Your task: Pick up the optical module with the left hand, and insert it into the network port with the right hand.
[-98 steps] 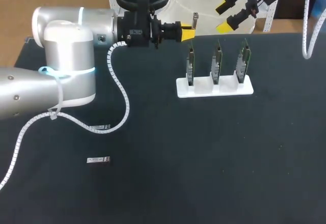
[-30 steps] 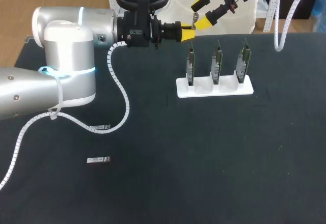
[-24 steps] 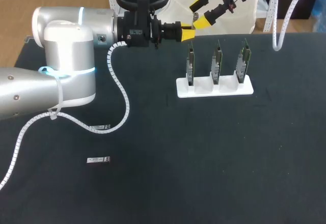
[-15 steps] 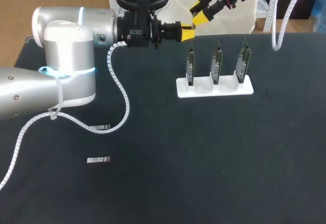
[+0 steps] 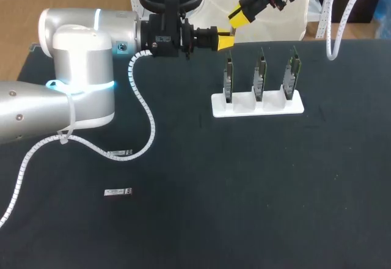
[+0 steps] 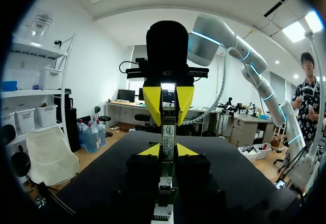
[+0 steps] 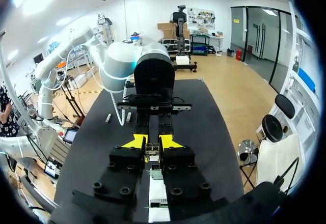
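Note:
The optical module [image 6: 167, 135] is a thin metal piece held up above the table's far edge. My left gripper [image 5: 225, 40] points toward the right and is shut on its near end. My right gripper [image 5: 239, 17] comes down from the upper right, and its yellow fingers [image 6: 153, 102] clamp the module's far end from both sides. In the right wrist view the module [image 7: 151, 150] sits pinched between my right gripper [image 7: 151, 142]. The network ports are three upright green boards [image 5: 259, 76] in a white rack [image 5: 256, 108], right of and below both grippers.
Two more small modules lie on the black table, one [image 5: 118, 192] near the front left and one [image 5: 121, 153] by the left arm's white cable. The left arm's cable [image 5: 146, 116] loops across the table's left half.
My right gripper has slid in over the module's free end and shut its wide-open fingers onto it. The left arm and its grip stayed still.

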### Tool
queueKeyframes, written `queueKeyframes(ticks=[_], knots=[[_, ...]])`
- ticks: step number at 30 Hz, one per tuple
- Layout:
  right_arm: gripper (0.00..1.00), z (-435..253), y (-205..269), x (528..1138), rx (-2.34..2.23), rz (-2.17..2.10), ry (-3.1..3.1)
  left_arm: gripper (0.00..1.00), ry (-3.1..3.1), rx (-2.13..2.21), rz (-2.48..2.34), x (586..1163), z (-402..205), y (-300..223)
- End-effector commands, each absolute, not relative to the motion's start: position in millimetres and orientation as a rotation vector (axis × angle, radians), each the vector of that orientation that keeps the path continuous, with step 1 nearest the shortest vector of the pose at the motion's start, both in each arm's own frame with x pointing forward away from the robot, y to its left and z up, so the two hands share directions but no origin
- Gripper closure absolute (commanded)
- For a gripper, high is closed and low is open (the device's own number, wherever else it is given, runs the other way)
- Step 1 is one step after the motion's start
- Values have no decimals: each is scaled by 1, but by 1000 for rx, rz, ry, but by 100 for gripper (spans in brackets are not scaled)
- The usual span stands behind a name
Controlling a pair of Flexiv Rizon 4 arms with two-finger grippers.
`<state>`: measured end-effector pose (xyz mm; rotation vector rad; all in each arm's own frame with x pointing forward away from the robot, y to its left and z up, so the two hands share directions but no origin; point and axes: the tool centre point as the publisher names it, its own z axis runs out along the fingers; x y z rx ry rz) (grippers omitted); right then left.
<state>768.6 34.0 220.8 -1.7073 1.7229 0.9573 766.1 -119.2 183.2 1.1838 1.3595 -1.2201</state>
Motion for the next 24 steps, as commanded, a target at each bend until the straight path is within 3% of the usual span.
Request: queueKeyframes(ticks=[1, 24], knots=[[100, 221, 33, 764, -1707, 953, 1721, 0, 1360, 1178, -1214, 766, 183, -119], [100, 219, 24, 754, -1695, 933, 1738, 0, 1473, 1358, -1069, 759, 172, -101]])
